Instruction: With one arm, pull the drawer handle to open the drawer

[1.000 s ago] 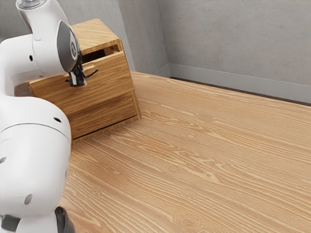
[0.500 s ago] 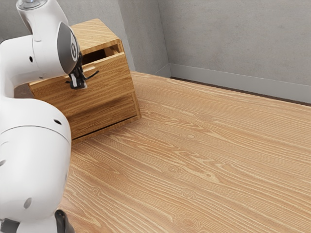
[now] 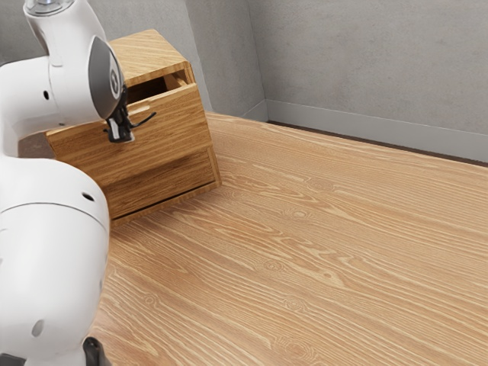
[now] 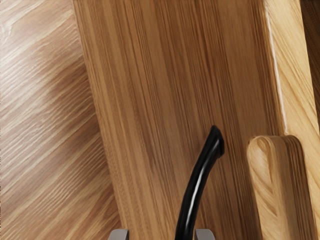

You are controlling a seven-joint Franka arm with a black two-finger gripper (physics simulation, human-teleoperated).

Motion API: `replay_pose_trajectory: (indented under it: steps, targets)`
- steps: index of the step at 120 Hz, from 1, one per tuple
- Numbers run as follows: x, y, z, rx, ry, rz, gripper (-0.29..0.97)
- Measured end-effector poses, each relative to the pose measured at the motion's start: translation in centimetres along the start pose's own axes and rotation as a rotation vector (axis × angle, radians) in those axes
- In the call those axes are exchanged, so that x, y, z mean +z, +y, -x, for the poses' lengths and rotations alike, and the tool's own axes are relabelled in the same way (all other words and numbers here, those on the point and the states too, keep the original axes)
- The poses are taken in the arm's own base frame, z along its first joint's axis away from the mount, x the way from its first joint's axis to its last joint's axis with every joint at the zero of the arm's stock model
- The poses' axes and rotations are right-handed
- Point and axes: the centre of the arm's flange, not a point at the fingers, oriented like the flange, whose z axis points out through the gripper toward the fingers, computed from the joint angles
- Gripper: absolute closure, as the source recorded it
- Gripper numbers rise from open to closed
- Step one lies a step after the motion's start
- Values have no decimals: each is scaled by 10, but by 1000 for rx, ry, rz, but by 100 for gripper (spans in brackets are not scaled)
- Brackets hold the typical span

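Grey concrete walls [image 3: 366,53], pale baseboard [image 3: 381,122], wood-grain tabletop [image 3: 320,252], perhaps floor.

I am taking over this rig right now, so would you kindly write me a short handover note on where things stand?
Hand: at the black drawer handle on the front of the upper drawer; I cannot tell whether it is clamped.
Things: the cabinet stands on the table at the exterior view's left. The upper drawer juts out partway, with a dark gap behind its front. The lower drawer looks shut.
Done: handle reached, drawer partly open.
Left: probably pull the drawer further out.
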Motion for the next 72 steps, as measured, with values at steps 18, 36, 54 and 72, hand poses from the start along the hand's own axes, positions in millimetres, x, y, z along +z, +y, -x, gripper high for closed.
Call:
replay_pose_trajectory:
  steps: [18,36,54,72]
  targets:
    - [-2,-4,6,6,-5,0,60]
    - [-4,-8,13,12,-8,0,60]
    - [-10,-14,15,10,-13,3,60]
    - [-13,-22,19,9,-14,1,60]
